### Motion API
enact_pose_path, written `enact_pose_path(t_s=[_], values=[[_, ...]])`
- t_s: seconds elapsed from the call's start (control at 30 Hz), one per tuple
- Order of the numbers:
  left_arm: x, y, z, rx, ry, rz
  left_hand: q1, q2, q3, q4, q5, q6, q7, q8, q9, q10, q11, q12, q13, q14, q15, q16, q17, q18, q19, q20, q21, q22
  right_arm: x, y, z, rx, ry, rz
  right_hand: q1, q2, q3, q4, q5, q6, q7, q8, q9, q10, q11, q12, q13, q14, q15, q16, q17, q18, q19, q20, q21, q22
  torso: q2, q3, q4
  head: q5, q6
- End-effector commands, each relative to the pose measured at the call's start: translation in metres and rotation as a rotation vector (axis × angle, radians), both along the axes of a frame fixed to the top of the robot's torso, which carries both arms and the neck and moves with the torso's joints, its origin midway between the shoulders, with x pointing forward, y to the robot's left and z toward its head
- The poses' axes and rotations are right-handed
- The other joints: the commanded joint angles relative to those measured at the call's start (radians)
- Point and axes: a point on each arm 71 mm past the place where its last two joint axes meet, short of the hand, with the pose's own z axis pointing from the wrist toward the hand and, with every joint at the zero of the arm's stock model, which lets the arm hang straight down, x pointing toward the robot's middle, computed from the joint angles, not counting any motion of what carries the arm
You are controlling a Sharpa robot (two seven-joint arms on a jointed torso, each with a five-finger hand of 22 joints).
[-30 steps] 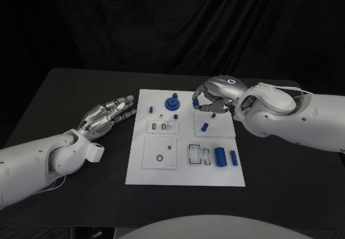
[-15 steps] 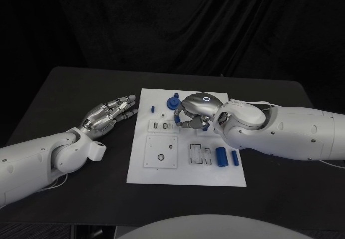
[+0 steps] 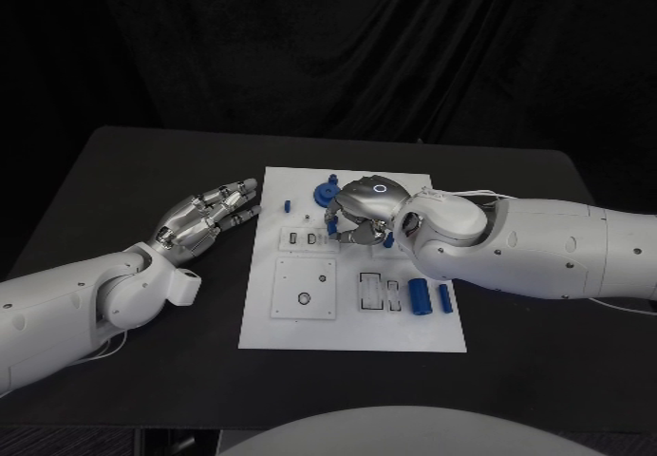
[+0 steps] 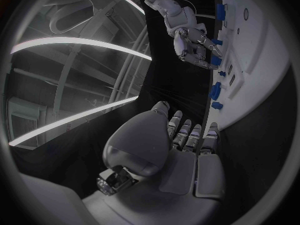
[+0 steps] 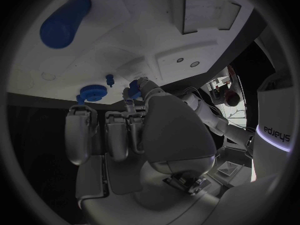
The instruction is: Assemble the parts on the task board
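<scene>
1. White and flat, the rectangular plastic task board (image 3: 353, 328) lies in the middle of the matte black tabletop (image 3: 123, 171); its near end carries two short blue cylinders (image 3: 430, 297) lying side by side, next to a raised panel with rectangular slots (image 3: 380, 293).
2. Left of that, a square raised white panel (image 3: 304, 289) bears a small dark ring.
3. The left hand (image 3: 208, 218), silver and metallic on a smooth white arm, hovers just beside the board's left edge, palm down, its fingers (image 4: 190, 135) stretched out straight and slightly apart, holding nothing.
4. The right hand (image 3: 367, 211) hangs over the middle of the board, knuckles up, wrist bent downward from a bulky white forearm.
5. Its fingers (image 5: 119, 130) are curled in; in the right wrist view the thumb and a fingertip pinch a small blue peg (image 5: 134, 89), just above the white surface.
6. Near the hand, towards the far end, a blue gear-like disc with a ribbed rim (image 3: 326, 196) stands on the board, with a small blue stud (image 3: 333, 180) beyond it.
7. A tiny blue pin (image 3: 288, 205) lies near the far left edge.
</scene>
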Motion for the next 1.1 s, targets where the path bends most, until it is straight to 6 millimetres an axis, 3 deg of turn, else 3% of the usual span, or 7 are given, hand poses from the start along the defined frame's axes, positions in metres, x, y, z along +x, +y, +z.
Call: enact_pose_path(t_s=[0.03,0.6,0.73,0.83,1.1], values=[[-0.001,-0.001,0.005,-0.060,-0.054,-0.004,0.004,-0.004,0.006,-0.002,0.006,-0.001,0.005,-0.005,0.001,-0.007,0.001,0.001,0.000,-0.005,0.005,-0.006,-0.001,0.020,-0.007,0.002,-0.004,-0.001,0.001,-0.001,-0.004,-0.048,0.014,-0.030,-0.010,-0.003,-0.005,-0.003,-0.005,-0.008,0.002,-0.006,0.050,0.104,0.007,0.003,0.263,0.104,0.009,0.003,0.263,0.003,0.032,0.008,-0.007,0.217,0.000,-0.0008,-0.0017,0.002,-0.003],[-0.001,-0.001,0.005,-0.060,-0.050,-0.008,0.004,-0.004,0.007,-0.003,0.007,-0.002,0.005,-0.005,0.001,-0.007,0.001,0.000,0.000,-0.005,0.005,-0.007,-0.001,0.020,-0.007,0.001,-0.005,-0.001,0.005,0.002,-0.012,-0.082,0.038,-0.041,-0.016,-0.004,-0.004,-0.005,-0.018,-0.027,0.009,-0.021,0.051,0.104,0.011,0.003,0.263,0.104,0.013,0.003,0.263,0.006,0.027,0.012,-0.017,0.213,-0.001,-0.0016,-0.0011,0.001,-0.007],[-0.001,-0.001,0.004,-0.060,-0.049,-0.008,0.004,-0.004,0.007,-0.003,0.007,-0.002,0.005,-0.005,0.001,-0.007,0.001,0.000,0.000,-0.005,0.005,-0.007,-0.001,0.020,-0.007,0.001,-0.005,-0.001,0.004,0.003,-0.015,-0.089,0.047,-0.040,-0.022,-0.004,-0.004,-0.005,-0.038,-0.047,0.014,-0.035,0.050,0.104,0.013,0.003,0.263,0.104,0.015,0.003,0.263,0.007,0.025,0.015,-0.023,0.211,-0.001,-0.0023,-0.0008,0.001,-0.009],[-0.001,-0.001,0.004,-0.060,-0.048,-0.009,0.005,-0.003,0.009,-0.004,0.008,-0.004,0.006,-0.005,0.001,-0.008,0.001,0.000,0.000,-0.006,0.005,-0.007,-0.001,0.020,-0.008,0.001,-0.005,-0.001,0.004,0.003,-0.016,-0.094,0.052,-0.038,-0.034,-0.007,-0.007,-0.001,-0.085,-0.098,0.022,-0.070,0.037,0.104,0.011,0.003,0.263,0.104,0.015,0.003,0.263,0.012,0.017,0.016,-0.041,0.205,-0.001,-0.0021,0.0003,0.000,-0.010],[-0.001,-0.001,0.003,-0.060,-0.045,-0.010,0.005,-0.003,0.010,-0.004,0.008,-0.005,0.006,-0.005,0.001,-0.008,0.001,0.000,0.000,-0.006,0.005,-0.007,-0.001,0.020,-0.008,0.001,-0.005,-0.001,0.004,0.003,-0.019,-0.098,0.058,-0.033,-0.053,-0.015,-0.021,0.007,-0.149,-0.154,0.024,-0.108,0.019,0.104,0.012,0.003,0.263,0.104,0.015,0.003,0.263,0.014,0.013,0.016,-0.052,0.202,0.000,-0.0013,0.0007,-0.001,-0.010]])
